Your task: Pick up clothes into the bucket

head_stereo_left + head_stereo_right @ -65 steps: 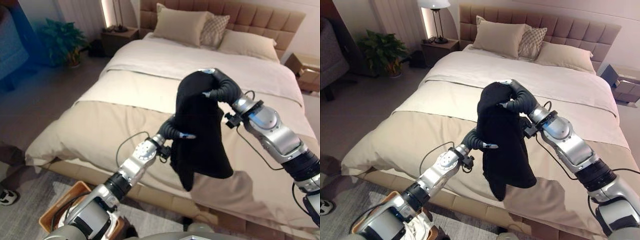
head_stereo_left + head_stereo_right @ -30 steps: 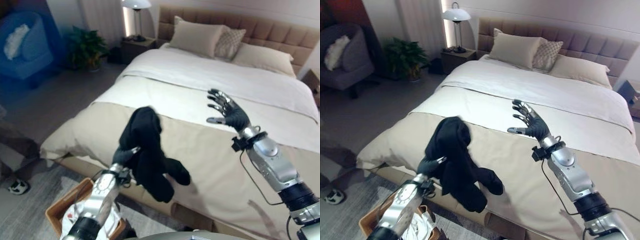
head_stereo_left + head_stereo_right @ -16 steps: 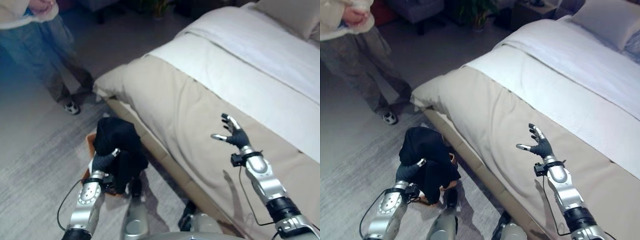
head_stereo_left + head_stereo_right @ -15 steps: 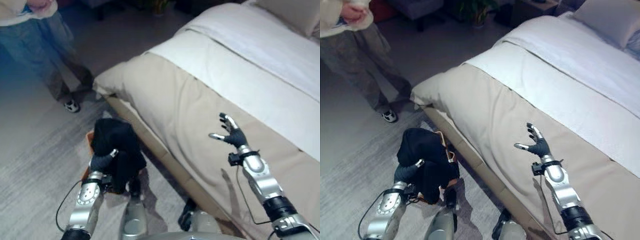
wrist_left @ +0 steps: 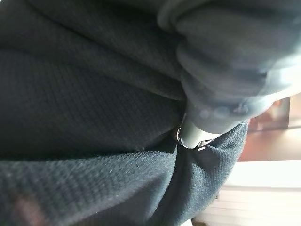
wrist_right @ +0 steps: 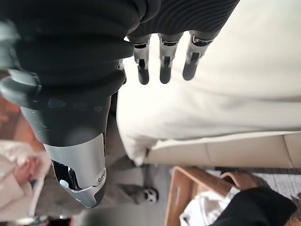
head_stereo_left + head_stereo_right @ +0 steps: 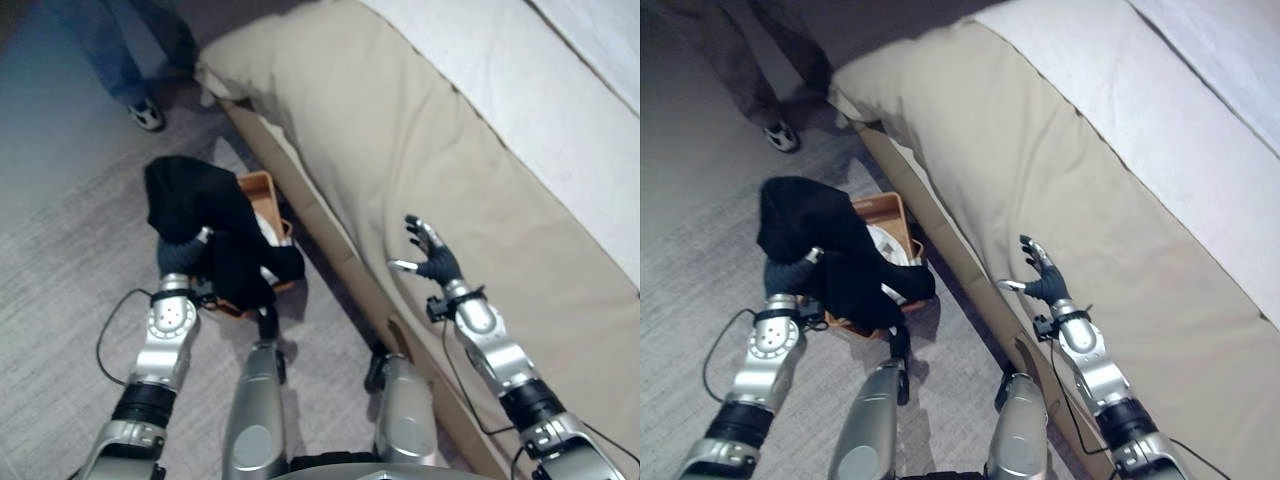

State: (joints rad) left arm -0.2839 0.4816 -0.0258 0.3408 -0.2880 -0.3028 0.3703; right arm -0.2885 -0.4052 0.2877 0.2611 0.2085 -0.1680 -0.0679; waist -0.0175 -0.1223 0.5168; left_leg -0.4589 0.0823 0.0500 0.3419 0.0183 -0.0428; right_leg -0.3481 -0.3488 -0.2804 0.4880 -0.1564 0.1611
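Note:
A black garment (image 7: 196, 222) hangs bunched over my left hand (image 7: 178, 256), and its lower end droops onto the near part of the wooden basket (image 7: 880, 211) on the floor beside the bed. In the left wrist view the black garment (image 5: 89, 103) lies close against the hand, with a silver finger (image 5: 189, 135) pressed into the cloth. White clothes (image 7: 268, 226) lie in the basket. My right hand (image 7: 432, 262) is open, fingers (image 6: 162, 62) straight, held above the beige bed cover (image 6: 235, 70) and holding nothing.
The bed (image 7: 470, 130) runs along the right, and its wooden base edge (image 7: 335, 260) is close to the basket. A person's legs (image 7: 120, 55) and shoe (image 7: 148, 116) stand at the top left. Grey carpet (image 7: 70, 300) lies around the basket.
The camera has tipped down toward the floor. My left hand with the black garment now sits lower, with the cloth drooping into the basket. The right hand has opened.

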